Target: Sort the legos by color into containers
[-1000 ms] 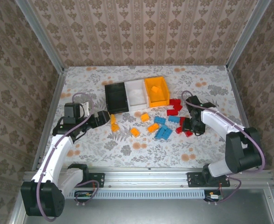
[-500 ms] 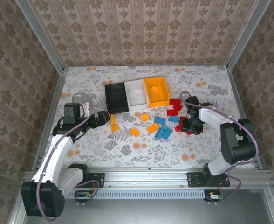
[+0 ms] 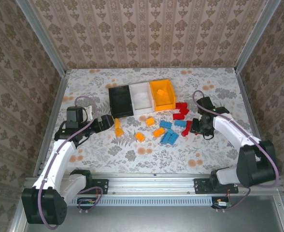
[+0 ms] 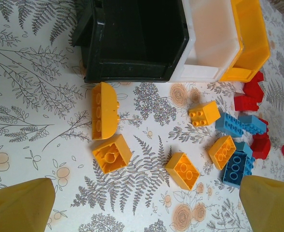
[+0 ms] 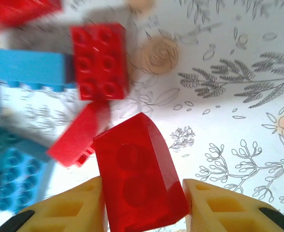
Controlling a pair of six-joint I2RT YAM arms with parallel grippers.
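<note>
Right wrist view: the right gripper (image 5: pixel 142 208) is clenching a red plastic brick (image 5: pixel 138 179), holding it over red bricks (image 5: pixel 99 60) and blue bricks (image 5: pixel 26 70) toward the floral table's (image 3: pixel 205 159) right edge. The left gripper (image 4: pixel 144 205) is hanging wide open over orange bricks (image 4: pixel 105 116), beside the black plastic bin (image 4: pixel 132 38), white plastic bin (image 4: pixel 212 38) and orange plastic bin (image 4: pixel 253 38) lining the far edge.

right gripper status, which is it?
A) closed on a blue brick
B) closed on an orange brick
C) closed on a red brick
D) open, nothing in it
C: in the right wrist view the right gripper is pinching a red brick, which sits lifted in front of the other bricks on the table.
</note>
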